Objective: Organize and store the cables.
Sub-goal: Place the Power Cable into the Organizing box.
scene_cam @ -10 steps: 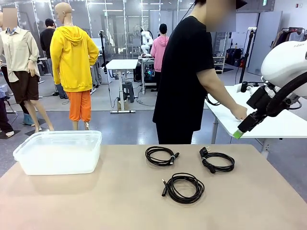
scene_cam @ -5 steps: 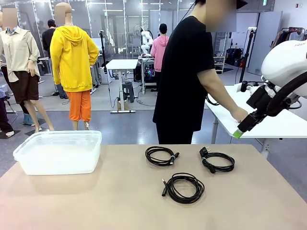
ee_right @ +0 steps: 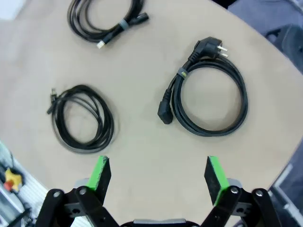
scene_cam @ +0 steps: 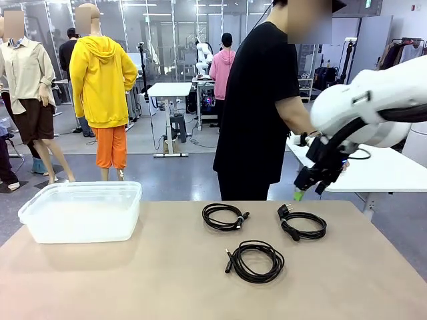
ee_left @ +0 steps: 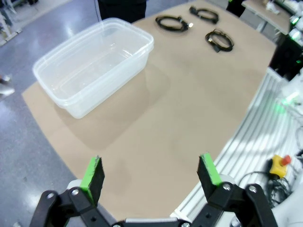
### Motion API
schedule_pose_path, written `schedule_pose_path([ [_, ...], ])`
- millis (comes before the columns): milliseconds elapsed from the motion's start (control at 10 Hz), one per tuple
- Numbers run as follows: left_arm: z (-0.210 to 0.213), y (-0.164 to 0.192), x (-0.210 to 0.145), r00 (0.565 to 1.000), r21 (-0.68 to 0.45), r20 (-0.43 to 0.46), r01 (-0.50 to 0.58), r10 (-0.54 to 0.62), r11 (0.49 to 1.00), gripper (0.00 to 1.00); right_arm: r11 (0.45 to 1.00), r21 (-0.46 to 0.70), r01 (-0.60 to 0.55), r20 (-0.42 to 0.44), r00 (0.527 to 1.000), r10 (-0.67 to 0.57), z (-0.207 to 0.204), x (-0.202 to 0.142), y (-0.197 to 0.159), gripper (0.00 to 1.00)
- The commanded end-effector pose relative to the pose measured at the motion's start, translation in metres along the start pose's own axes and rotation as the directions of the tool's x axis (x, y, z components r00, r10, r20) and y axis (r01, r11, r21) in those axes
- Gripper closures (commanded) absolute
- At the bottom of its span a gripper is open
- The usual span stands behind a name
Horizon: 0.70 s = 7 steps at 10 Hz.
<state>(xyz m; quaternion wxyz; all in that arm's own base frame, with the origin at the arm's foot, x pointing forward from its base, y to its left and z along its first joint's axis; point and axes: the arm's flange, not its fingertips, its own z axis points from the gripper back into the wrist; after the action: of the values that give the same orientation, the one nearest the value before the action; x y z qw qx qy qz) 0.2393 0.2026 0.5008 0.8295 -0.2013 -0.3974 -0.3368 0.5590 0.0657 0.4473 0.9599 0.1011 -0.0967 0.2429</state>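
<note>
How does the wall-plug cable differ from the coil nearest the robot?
The wall-plug cable has a thicker cord than the nearest coil. The wall-plug cable ends in a bulky pronged plug, while the nearest coil ends in slim small connectors. Both are black, coiled and lying flat on the table.

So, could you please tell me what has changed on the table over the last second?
The white right arm swung in from the side toward the table's middle. Its open fingers now hang above the coiled black power cable with the plug. Nothing was taken hold of or let go. The far coiled black cable, the near coiled black cable and the clear plastic tub stayed put.
</note>
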Motion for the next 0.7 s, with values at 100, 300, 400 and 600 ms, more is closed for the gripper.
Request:
schedule_pose_path([
  [100, 0.002, 0.0, 0.0, 1.0, -0.014, 0.014, 0.015, -0.015, 1.0, 0.0, 0.981, -0.029, 0.19, -0.058, 0.98, -0.191, -0.047, 0.046, 0.003, 0.0],
  [300, 0.002, 0.0, 0.0, 1.0, -0.014, 0.014, 0.015, -0.015, 1.0, 0.0, 0.959, -0.049, 0.278, -0.089, 0.956, -0.281, -0.093, 0.06, 0.003, 0.0],
  [400, 0.002, 0.0, 0.0, 1.0, -0.014, 0.014, 0.015, -0.015, 1.0, 0.0, 0.94, -0.066, 0.334, -0.073, 0.938, -0.338, -0.107, 0.065, -0.001, 0.0],
  [600, 0.002, 0.0, 0.0, 1.0, -0.014, 0.014, 0.015, -0.015, 1.0, 0.0, 0.918, -0.084, 0.389, -0.044, 0.918, -0.393, -0.124, 0.068, -0.004, 0.0],
])
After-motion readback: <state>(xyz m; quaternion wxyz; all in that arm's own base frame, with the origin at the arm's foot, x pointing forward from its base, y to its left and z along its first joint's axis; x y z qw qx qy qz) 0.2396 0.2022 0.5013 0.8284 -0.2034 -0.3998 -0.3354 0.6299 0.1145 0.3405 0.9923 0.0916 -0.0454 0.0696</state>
